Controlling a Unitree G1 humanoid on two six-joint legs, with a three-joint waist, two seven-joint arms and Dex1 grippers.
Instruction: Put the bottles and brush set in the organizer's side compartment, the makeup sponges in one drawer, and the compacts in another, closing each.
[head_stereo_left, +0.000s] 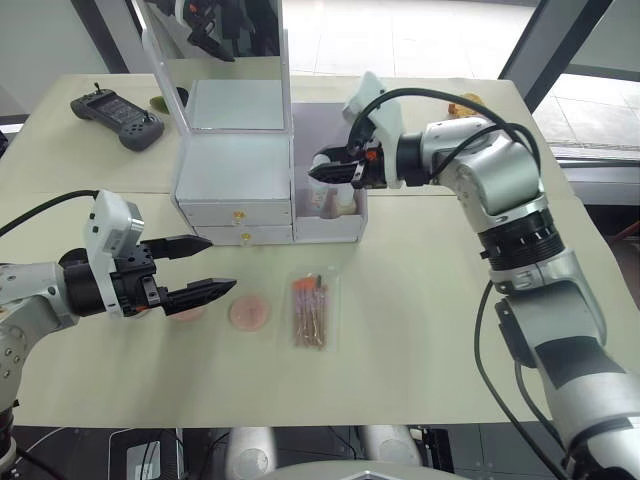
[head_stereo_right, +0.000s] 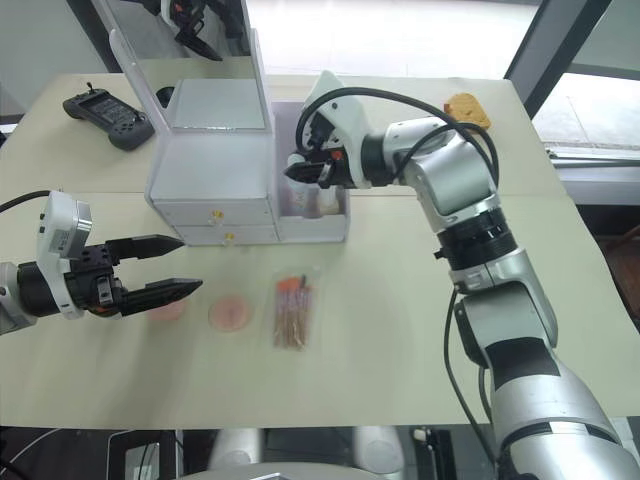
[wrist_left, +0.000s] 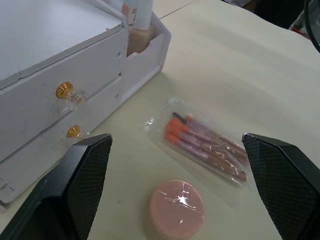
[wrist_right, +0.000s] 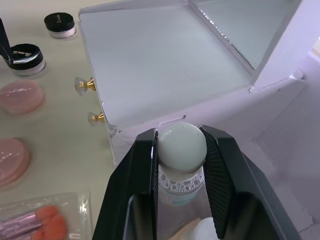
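My right gripper (head_stereo_left: 318, 172) is shut on the white cap of the short clear bottle (wrist_right: 180, 192), holding it upright inside the organizer's (head_stereo_left: 236, 165) side compartment (head_stereo_left: 332, 228). The taller beige bottle (wrist_left: 141, 37) stands in the same bin. The brush set (head_stereo_left: 311, 311) lies flat on the table in front of the bin. My left gripper (head_stereo_left: 200, 270) hovers open above one makeup sponge (head_stereo_left: 187, 313); the other sponge (head_stereo_left: 249, 312) lies between it and the brush set. Two black compacts (wrist_right: 25, 57) (wrist_right: 60, 24) sit on the table beyond the sponges. Both gold-knobbed drawers (head_stereo_left: 238, 214) are shut.
The organizer's mirror lid (head_stereo_left: 215, 45) stands up at the back. A black handheld controller (head_stereo_left: 118, 115) lies at the far left of the table (head_stereo_left: 420, 330). An orange-brown lump (head_stereo_right: 467, 108) rests at the far right.
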